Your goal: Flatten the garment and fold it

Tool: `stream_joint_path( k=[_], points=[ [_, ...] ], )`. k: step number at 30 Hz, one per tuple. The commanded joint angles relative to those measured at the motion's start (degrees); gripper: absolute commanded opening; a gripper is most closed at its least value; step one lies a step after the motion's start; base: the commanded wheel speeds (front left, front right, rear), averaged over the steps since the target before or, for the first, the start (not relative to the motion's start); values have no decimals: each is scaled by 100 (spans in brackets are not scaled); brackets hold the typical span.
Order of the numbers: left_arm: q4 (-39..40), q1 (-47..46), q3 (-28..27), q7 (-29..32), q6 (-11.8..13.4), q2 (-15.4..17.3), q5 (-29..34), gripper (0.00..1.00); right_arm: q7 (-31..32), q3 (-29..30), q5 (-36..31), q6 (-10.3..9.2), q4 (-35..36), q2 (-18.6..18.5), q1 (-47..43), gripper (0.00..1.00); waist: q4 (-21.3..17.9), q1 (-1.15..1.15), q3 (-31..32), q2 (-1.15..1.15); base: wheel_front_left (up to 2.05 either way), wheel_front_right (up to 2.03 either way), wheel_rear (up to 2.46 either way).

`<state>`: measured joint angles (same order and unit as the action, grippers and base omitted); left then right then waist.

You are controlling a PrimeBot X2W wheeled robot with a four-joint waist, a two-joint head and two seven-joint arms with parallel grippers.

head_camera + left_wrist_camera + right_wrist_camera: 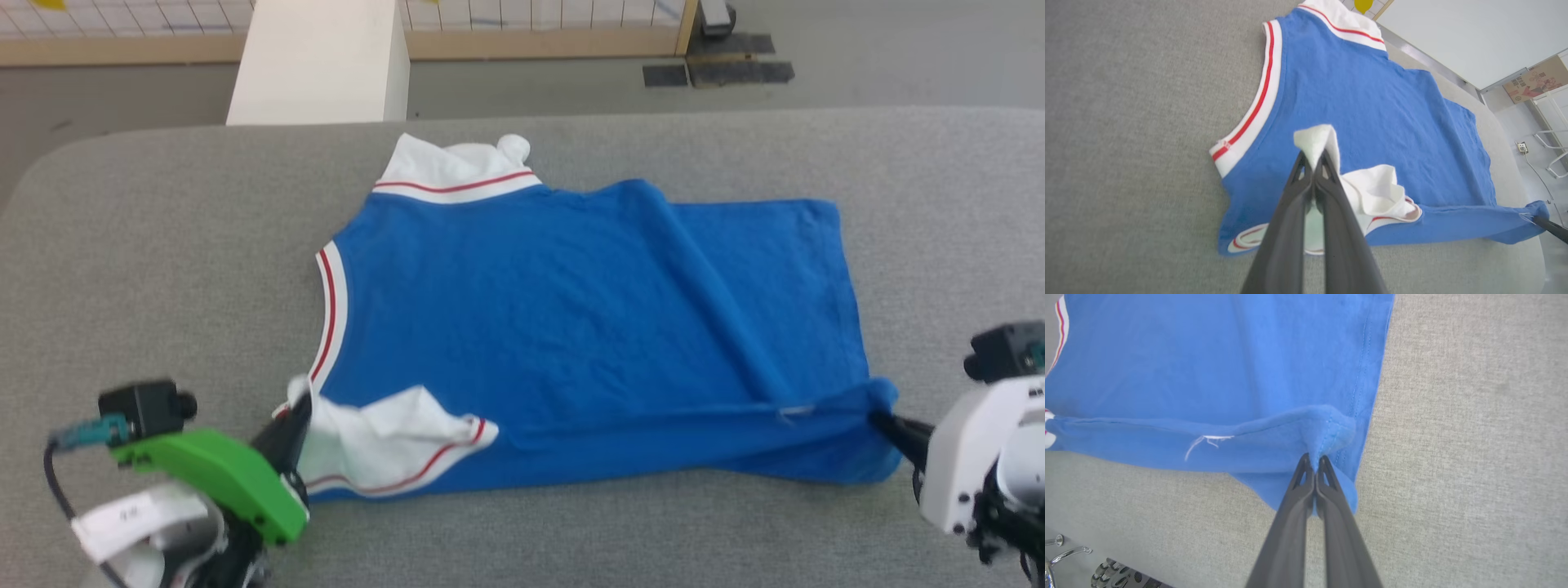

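- Head view: our blue shirt [571, 327] lies sideways on a grey padded table [163, 245], with the left gripper [295, 412] at the near sleeve and the right gripper [886, 423] at the near hem. A white pillar [326, 61] stands behind.
- Left wrist view: our left jaws are clenched on the bunched white sleeve [1372, 192].
- Right wrist view: our right jaws pinch the hem corner [1331, 424]. We judge flattening is under way. Next, both pinches should draw the near edge taut and lay it flat.
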<state>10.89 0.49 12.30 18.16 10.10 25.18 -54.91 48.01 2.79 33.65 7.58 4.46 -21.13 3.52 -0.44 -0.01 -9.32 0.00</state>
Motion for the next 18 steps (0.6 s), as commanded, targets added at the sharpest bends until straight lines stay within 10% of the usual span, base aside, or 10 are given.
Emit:
stream_joint_path(
  k=[1,18],
  points=[
    [-82,-248,15,32,-46,11,71,0,66,4,-94,-9,-30,52,194,0,-14,1,-263,0,0,0,0],
    [-1851,-2185,414,-510,-598,-114,825,0,1217,-183,-911,-9,-612,380,1370,0,108,1,-1301,0,0,0,0]
  ],
)
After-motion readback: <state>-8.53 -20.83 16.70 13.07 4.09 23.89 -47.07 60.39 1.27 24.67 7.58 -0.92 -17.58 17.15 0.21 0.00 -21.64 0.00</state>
